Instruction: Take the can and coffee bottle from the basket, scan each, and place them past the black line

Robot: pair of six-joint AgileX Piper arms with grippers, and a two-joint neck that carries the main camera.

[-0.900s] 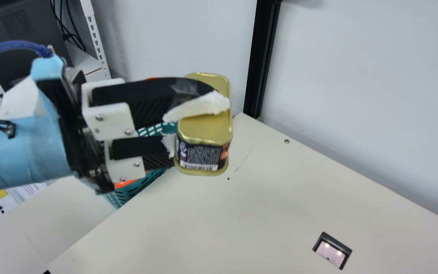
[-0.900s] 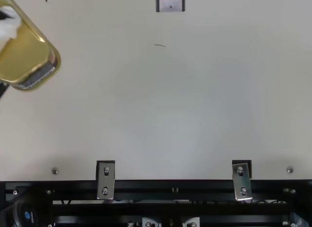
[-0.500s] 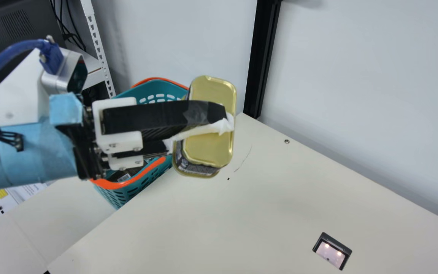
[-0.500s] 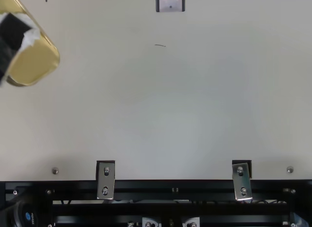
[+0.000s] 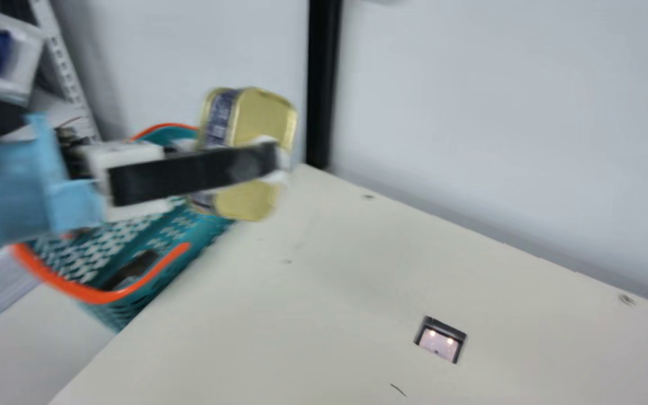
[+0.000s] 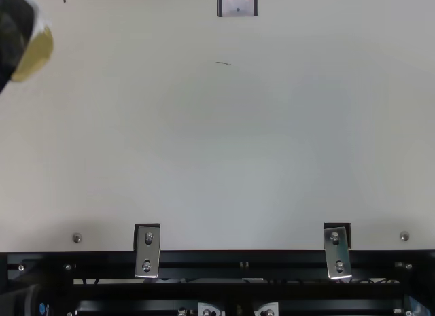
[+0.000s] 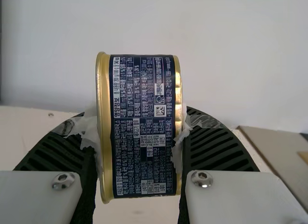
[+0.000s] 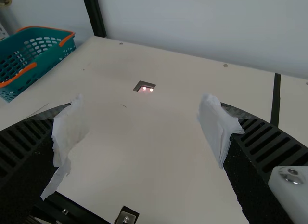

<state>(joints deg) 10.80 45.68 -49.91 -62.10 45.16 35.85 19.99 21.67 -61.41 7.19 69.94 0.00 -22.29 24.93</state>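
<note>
Two ribbed fingers of your left gripper [image 7: 138, 119] grip the can [image 7: 144, 161] in the air by its gold faces; the loose white wrapping [image 7: 178, 149] between could let it slip or twist, and a poorly turned label may miss the scanner [image 5: 439, 342] on the table, well apart from those jaws; near and below them is the basket [image 5: 102, 296], its rim a snag if you swing low (something dark inside, perhaps the coffee bottle [image 5: 133, 270]); your right gripper [image 8: 142, 108] stands open, empty, the black line [image 8: 275, 101] beyond its jaws.
</note>
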